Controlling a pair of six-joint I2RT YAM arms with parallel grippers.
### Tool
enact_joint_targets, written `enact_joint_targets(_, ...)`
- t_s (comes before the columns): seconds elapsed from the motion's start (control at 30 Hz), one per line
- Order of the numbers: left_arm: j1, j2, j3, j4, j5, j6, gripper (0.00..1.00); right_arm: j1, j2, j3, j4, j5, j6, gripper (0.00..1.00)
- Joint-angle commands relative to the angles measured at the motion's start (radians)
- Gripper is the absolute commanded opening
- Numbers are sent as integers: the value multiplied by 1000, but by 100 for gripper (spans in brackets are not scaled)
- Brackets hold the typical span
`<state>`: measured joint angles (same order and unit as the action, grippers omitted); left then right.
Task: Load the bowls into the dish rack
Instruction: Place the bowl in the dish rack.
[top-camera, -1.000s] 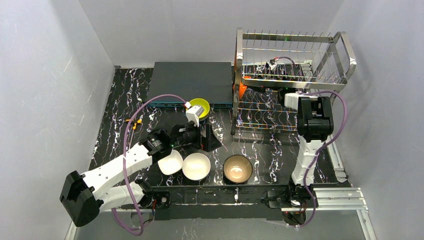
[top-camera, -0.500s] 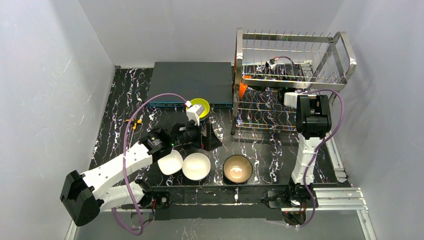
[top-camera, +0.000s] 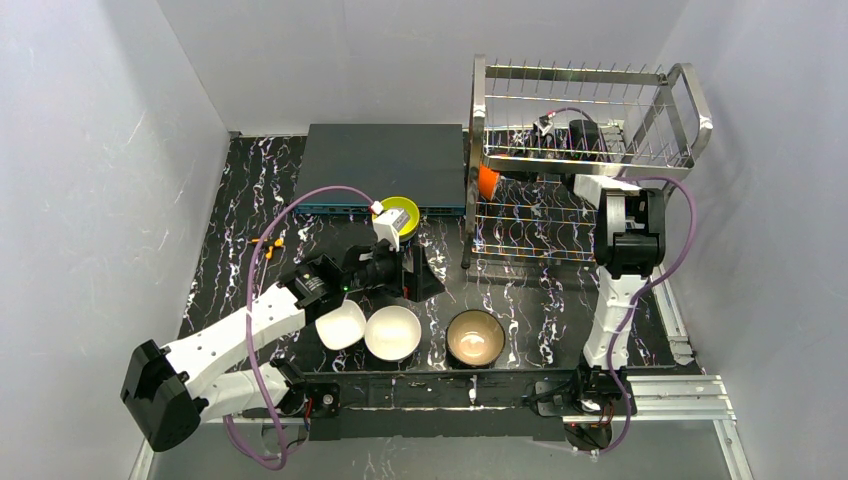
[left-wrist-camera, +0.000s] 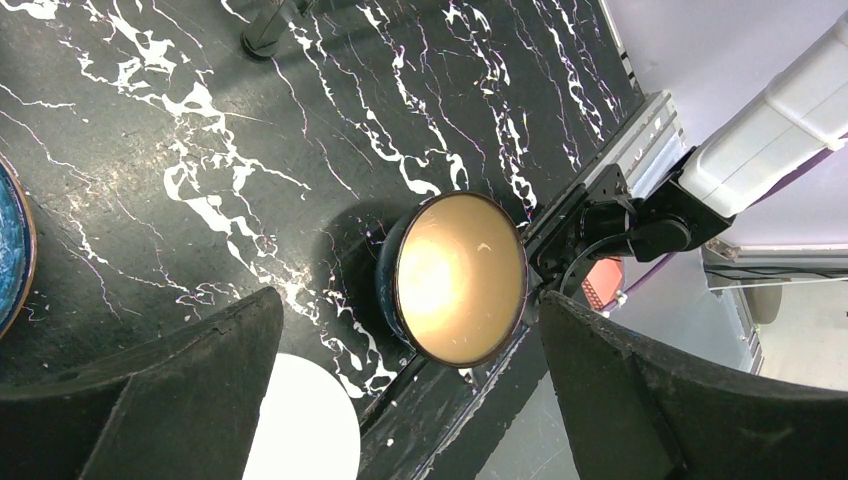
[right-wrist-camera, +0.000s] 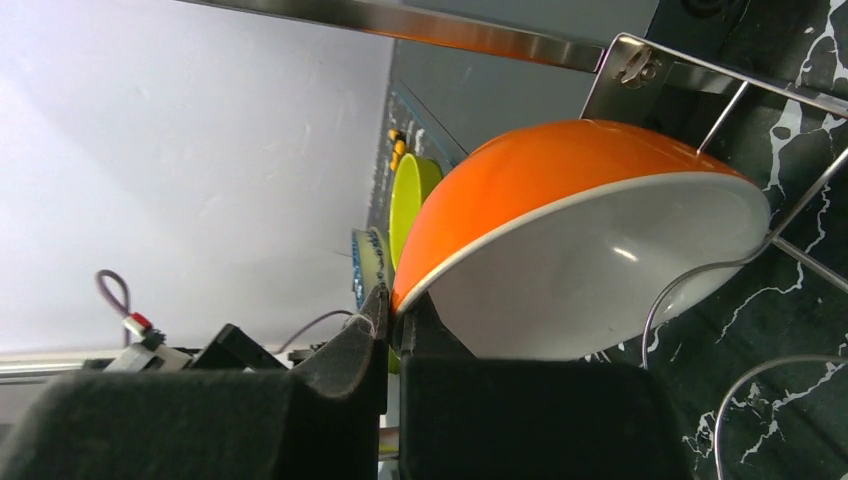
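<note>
We see the right gripper (right-wrist-camera: 392, 322) reaching into the dish rack (top-camera: 570, 72), which stands at the back right corner of the table (top-camera: 250, 200). Its jaws are shut tight on the rim of an orange bowl (right-wrist-camera: 560, 180). This bowl is white inside. It is tipped up on its side at the left end of the rack, under the top level, close to a thin wire. We cannot tell if it rests on the wires or only hangs from the grip.

The left gripper (left-wrist-camera: 408, 305) hangs over the middle of the table. Its jaws are wide open and there is nothing in them. Looking down between its two black fingers (left-wrist-camera: 170, 400), we see a tan-brown bowl (left-wrist-camera: 460, 280) sitting right side up at the near edge of the table. A white bowl (top-camera: 392, 332) sits just left of it, and a second white bowl (top-camera: 342, 325) leans tilted just beside that one. A bit of a blue bowl (left-wrist-camera: 10, 250) peeks in at the side of the left wrist view. A yellow-green bowl (top-camera: 400, 210) sits further back, right in front of a flat dark box (top-camera: 385, 160) that lies along the back edge.
</note>
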<state>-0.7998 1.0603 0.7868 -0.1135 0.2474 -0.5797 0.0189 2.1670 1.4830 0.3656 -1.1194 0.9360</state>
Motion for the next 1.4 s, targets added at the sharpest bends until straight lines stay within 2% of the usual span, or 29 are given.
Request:
enact_joint_targets(0.0, 5, 11, 44, -8, 16, 9, 98, 13, 16, 108, -410, 49, -319, 1)
enact_joint_targets(0.27, 5, 15, 50, -9, 14, 7, 98, 13, 35, 92, -478, 69, -369, 3)
enact_joint_targets(0.33, 5, 12, 52, -17, 9, 9, 98, 13, 30, 86, -504, 90, -392, 17)
enact_joint_targets(0.43, 6, 4, 51, -23, -3, 11, 98, 12, 10, 70, -525, 127, -418, 29)
enact_joint_targets(0.57, 5, -8, 50, -22, -16, 12, 98, 9, -32, 39, -519, 183, -426, 53)
enact_joint_targets(0.8, 5, -12, 55, -28, -22, 9, 98, 10, -150, -115, -359, 232, -352, 70)
enact_joint_targets(0.93, 5, -17, 61, -35, -31, 15, 98, 13, -195, -195, -239, 250, -280, 66)
enact_joint_targets(1.17, 5, -16, 72, -43, -29, 20, 98, 18, -203, -192, -255, 272, -279, 36)
enact_joint_targets(1.37, 6, -23, 64, -26, -28, 7, 98, 18, -245, -203, -271, 371, -276, 33)
